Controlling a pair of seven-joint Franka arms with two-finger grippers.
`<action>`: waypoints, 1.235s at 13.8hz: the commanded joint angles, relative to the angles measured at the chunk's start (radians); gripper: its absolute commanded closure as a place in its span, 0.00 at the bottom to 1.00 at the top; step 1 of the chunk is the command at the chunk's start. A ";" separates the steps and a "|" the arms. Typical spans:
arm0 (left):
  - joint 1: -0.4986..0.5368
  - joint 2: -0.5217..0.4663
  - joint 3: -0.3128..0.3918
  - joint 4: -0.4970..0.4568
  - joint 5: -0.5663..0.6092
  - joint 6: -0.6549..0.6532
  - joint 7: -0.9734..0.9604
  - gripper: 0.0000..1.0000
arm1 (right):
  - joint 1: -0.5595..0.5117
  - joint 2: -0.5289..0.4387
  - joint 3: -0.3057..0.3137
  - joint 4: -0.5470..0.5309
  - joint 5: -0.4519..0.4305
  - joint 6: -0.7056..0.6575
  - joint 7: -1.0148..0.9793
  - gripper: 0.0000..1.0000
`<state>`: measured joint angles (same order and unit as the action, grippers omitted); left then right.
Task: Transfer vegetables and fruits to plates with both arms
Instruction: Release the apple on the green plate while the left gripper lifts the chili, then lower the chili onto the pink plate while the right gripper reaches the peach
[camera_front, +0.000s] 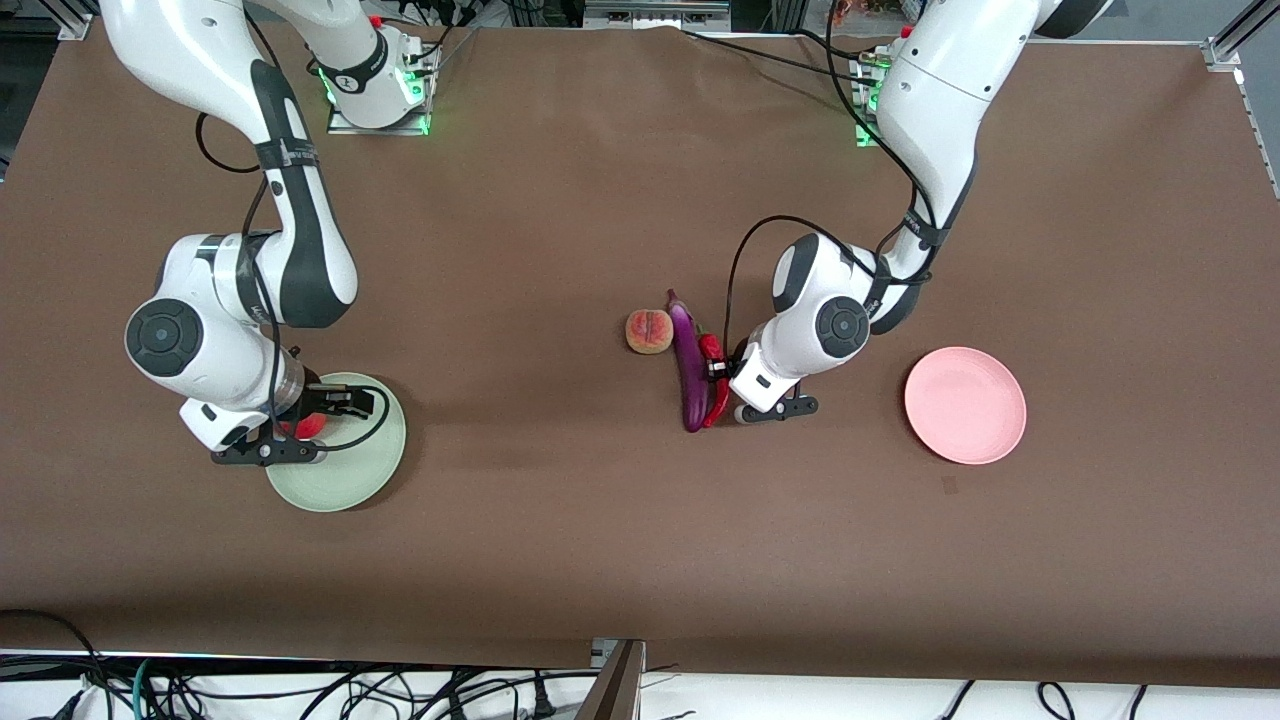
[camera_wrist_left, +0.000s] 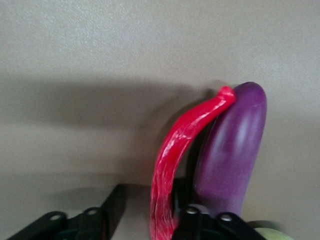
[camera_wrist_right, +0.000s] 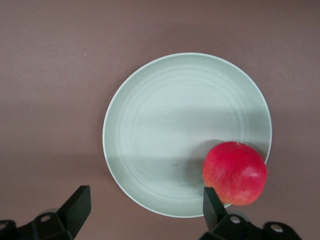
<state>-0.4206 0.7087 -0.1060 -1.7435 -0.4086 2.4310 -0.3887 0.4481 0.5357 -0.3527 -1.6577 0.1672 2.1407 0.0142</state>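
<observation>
My left gripper (camera_front: 716, 380) is down at the table, open, with its fingers either side of the red chili pepper (camera_front: 716, 392). In the left wrist view one finger stands between the chili (camera_wrist_left: 175, 150) and the purple eggplant (camera_wrist_left: 232, 145); the gripper (camera_wrist_left: 151, 197) is not closed on it. The eggplant (camera_front: 689, 368) lies against the chili, and the peach (camera_front: 649, 331) lies beside the eggplant's stem end. My right gripper (camera_front: 318, 412) is open high above the pale green plate (camera_front: 340, 480). The red fruit (camera_wrist_right: 235, 172) rests on that plate (camera_wrist_right: 165, 115) near its rim, below one finger of the right gripper (camera_wrist_right: 145, 194).
The pale pink plate (camera_front: 965, 405) lies bare toward the left arm's end of the table, beside the left gripper. Brown cloth covers the table (camera_front: 560, 520). Cables run along the table edge nearest the front camera.
</observation>
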 joint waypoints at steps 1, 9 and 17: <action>0.000 0.000 -0.001 -0.008 -0.024 -0.001 0.042 1.00 | 0.032 0.000 0.000 0.012 0.015 -0.019 0.067 0.01; 0.141 -0.089 0.077 0.087 0.191 -0.340 0.150 1.00 | 0.113 -0.002 0.000 0.033 0.015 -0.054 0.243 0.01; 0.443 -0.041 0.081 0.182 0.470 -0.405 0.727 1.00 | 0.369 0.145 0.075 0.209 0.074 -0.030 0.997 0.01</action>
<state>-0.0347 0.6373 -0.0123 -1.5958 0.0048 2.0377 0.2301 0.7767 0.5950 -0.2914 -1.5687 0.2173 2.1200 0.8437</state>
